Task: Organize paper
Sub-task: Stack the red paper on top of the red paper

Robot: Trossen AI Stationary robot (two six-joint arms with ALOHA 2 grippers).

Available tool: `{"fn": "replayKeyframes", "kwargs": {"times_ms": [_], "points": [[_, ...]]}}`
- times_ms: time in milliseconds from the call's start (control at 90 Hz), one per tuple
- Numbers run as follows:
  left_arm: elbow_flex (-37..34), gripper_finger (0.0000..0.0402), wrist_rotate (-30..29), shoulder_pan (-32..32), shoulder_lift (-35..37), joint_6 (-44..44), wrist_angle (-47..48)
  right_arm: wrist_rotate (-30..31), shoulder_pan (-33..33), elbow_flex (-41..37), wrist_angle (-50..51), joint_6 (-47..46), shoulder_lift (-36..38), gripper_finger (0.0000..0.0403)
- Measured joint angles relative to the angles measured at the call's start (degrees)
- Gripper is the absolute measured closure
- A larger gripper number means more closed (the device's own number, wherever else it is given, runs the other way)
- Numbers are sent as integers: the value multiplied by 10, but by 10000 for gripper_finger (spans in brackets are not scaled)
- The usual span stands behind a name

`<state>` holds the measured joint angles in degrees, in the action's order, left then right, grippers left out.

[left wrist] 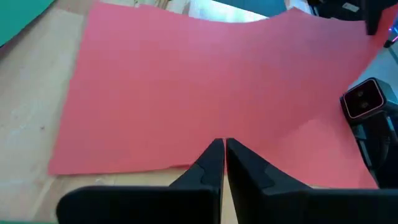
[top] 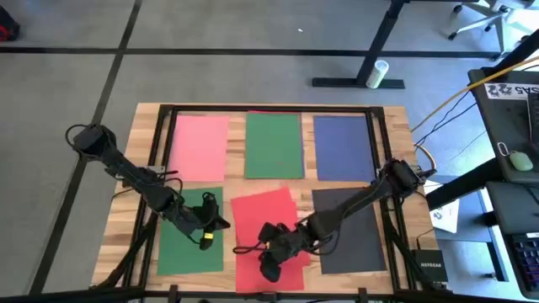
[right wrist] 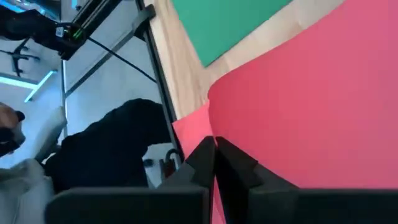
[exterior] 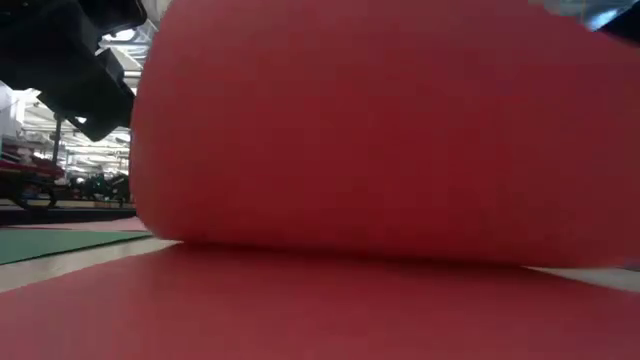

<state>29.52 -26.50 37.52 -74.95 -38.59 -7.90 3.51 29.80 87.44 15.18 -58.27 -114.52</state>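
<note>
Pink (top: 200, 147), green (top: 274, 145) and navy (top: 344, 148) paper sheets lie flat in the far row. A second green sheet (top: 187, 240) and a dark grey one (top: 349, 227) lie in the near row. Between them are two red sheets: a lower one flat on the table (exterior: 300, 310) and an upper one (top: 265, 215) bowed upward (exterior: 380, 130). My right gripper (top: 259, 251) is shut on the upper red sheet. My left gripper (top: 221, 225) is shut over the near green sheet's right edge, pointing at the red sheet (left wrist: 205, 93). My right gripper pinches the upper red sheet at its edge (right wrist: 219, 127) between its two fingers, coming from the table's right side. The held part is raised, so the sheet curves up in a bow above the lower red sheet (right wrist: 194, 127). Its far part rests on the table.
A black frame (top: 168, 109) runs around the tabletop's far and side edges. Bare wood shows between the sheets (top: 237, 147). Off the table to the right stand a desk with a mouse (top: 520, 160) and a small box (top: 425, 268).
</note>
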Motion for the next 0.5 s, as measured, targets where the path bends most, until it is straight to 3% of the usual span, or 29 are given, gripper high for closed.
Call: {"fn": "replayKeyframes", "kwargs": {"times_ms": [189,500], "points": [[0,402,0,0,0,0,0,-5,2,0,-25,16,0,370],[0,402,4,0,0,-1,0,-29,2,0,-29,25,0,245]]}}
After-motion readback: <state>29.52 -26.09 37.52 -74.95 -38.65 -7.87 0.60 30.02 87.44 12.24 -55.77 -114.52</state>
